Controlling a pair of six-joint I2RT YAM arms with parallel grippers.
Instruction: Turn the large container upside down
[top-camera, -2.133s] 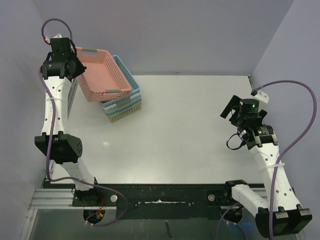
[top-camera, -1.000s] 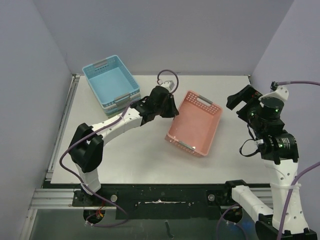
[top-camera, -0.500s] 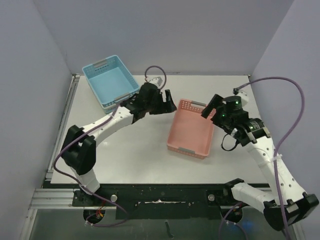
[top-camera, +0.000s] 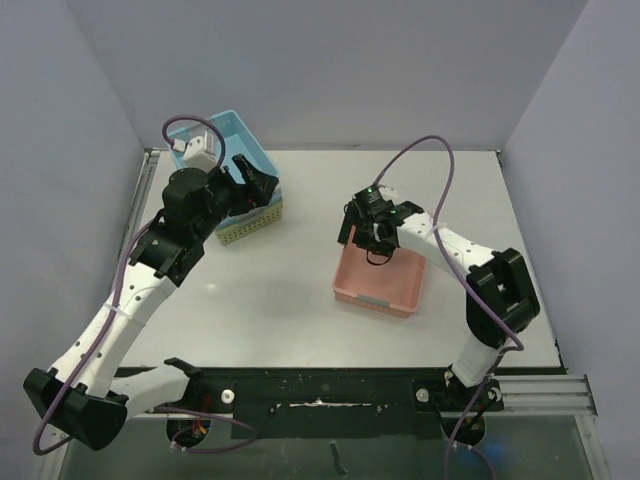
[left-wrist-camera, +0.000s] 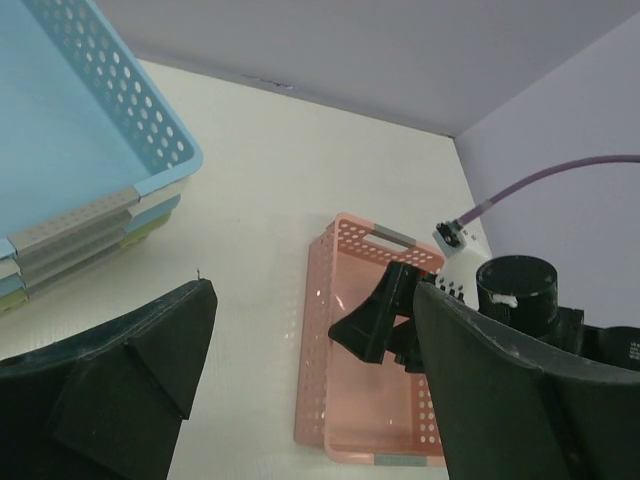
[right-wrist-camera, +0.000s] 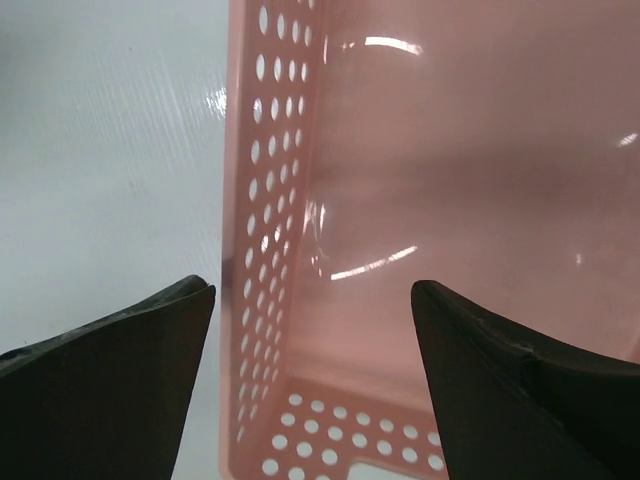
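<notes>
The large container, a pink perforated basket (top-camera: 385, 285), rests mouth-up on the table right of centre. My right gripper (top-camera: 372, 238) hangs over its far left corner. In the right wrist view the right gripper (right-wrist-camera: 310, 287) stands open astride the basket's left wall (right-wrist-camera: 262, 250), one finger outside and one inside, touching neither side. My left gripper (top-camera: 255, 180) is open and holds nothing, back by the blue basket. In the left wrist view the left gripper (left-wrist-camera: 312, 290) looks from a distance at the pink basket (left-wrist-camera: 350, 400) and the right gripper (left-wrist-camera: 385, 320).
A blue basket (top-camera: 222, 150) tops a stack of nested baskets at the table's far left corner, seen close in the left wrist view as the blue basket (left-wrist-camera: 60, 150). The right arm's purple cable (top-camera: 430, 160) arches over the table's far side. Purple walls enclose the table.
The left gripper opened, let go of the pink basket and drew back left to the blue stack. The right arm swung in over the basket's far corner. The basket now lies flat.
</notes>
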